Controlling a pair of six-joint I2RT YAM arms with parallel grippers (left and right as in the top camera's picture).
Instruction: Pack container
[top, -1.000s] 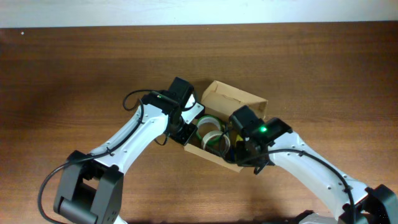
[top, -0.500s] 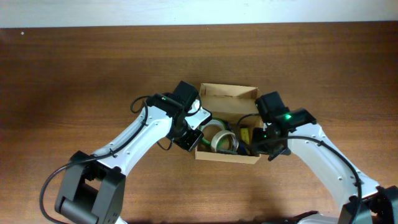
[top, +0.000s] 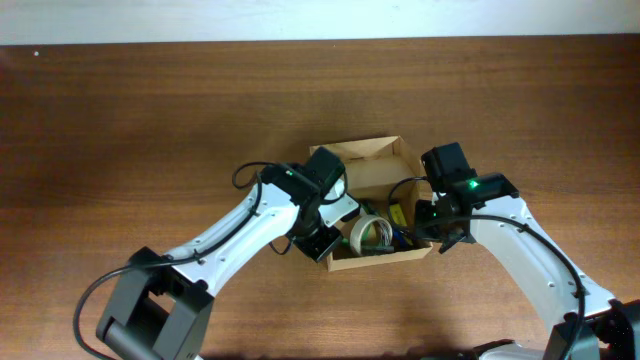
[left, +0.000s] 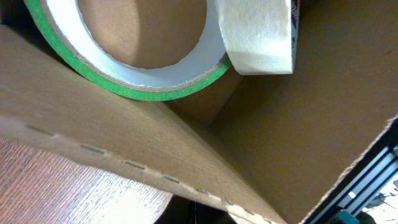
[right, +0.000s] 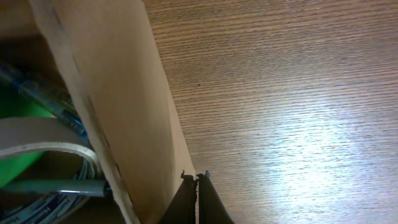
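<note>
Now both arms flank the container (top: 368, 152), which sits open on the wooden table (top: 150, 130) between them. The right gripper (right: 196, 186) has its fingers pressed tightly together with nothing visible between them, and the tips touch the outer edge of the container's cardboard wall. Pens (right: 55, 99) lie just past that wall. The left gripper (top: 324, 240) sits at the opposite wall, fully narrowed. Its fingers are hidden, so I cannot tell whether it pinches cardboard. Directly ahead of it, inside, a green tape roll (left: 143, 94) sits next to a white tape roll (left: 255, 37).
</note>
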